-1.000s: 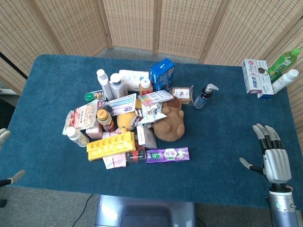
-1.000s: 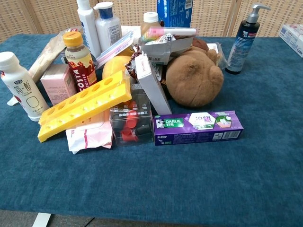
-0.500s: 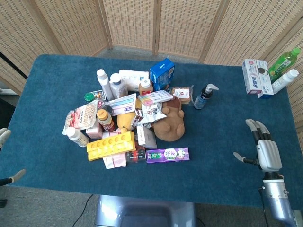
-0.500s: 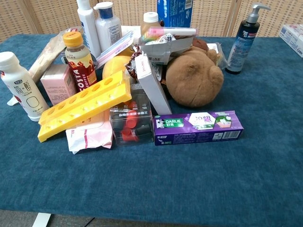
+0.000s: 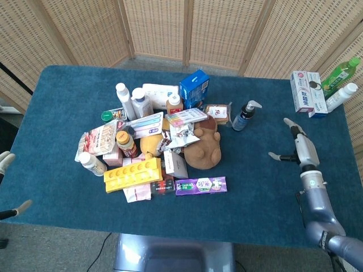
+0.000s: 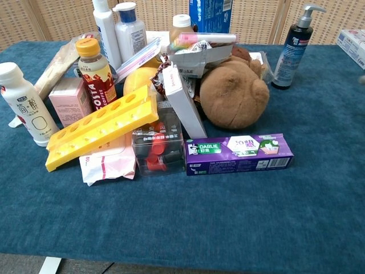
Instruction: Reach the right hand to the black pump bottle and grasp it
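The black pump bottle point(image 5: 244, 116) stands upright on the blue table, just right of the pile; the chest view shows it at the upper right point(image 6: 292, 48). My right hand point(image 5: 299, 147) hovers to the right of the bottle and a little nearer to me, a clear gap away from it. It is seen edge-on, holds nothing, and its thumb sticks out to the left, apart from the other fingers. My left hand point(image 5: 5, 161) shows only at the far left edge of the head view, off the table, fingers apart and empty.
A brown plush toy point(image 5: 203, 148), a purple toothpaste box point(image 5: 201, 186) and a yellow tray point(image 5: 133, 174) lie in the central pile. A white box point(image 5: 303, 90), a green bottle point(image 5: 343, 71) and a white bottle point(image 5: 342, 96) stand at the far right corner.
My right hand has moved away from me and slightly left, closer to the pump bottle, and has turned from palm-flat to edge-on. The left hand and the objects have stayed put.
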`<action>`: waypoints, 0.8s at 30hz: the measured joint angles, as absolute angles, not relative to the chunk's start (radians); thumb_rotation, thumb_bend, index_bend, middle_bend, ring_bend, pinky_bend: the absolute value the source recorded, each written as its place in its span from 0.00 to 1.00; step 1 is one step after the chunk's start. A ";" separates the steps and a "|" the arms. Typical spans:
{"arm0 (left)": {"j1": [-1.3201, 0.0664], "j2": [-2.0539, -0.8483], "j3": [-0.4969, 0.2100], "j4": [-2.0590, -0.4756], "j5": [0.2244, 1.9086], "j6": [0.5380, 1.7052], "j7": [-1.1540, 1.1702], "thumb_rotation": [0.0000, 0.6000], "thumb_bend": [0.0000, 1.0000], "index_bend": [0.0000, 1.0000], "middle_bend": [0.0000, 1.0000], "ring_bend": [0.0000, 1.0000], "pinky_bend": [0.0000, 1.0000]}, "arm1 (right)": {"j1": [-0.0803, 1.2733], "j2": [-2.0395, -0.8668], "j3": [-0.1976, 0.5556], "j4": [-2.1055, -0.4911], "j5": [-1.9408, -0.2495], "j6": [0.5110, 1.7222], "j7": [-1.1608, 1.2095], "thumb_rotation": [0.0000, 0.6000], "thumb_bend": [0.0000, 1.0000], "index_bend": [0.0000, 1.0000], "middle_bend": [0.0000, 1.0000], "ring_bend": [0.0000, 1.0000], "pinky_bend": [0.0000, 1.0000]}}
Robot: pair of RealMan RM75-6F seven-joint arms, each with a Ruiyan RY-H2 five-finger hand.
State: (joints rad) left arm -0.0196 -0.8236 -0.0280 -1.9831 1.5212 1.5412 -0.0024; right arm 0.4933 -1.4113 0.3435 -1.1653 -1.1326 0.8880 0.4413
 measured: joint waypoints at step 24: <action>-0.055 -0.855 -0.050 -1.969 1.422 1.477 0.046 1.00 0.00 0.00 0.00 0.00 0.00 | 0.786 -1.671 0.465 -0.667 -0.958 0.597 0.444 1.00 0.00 0.00 0.00 0.00 0.00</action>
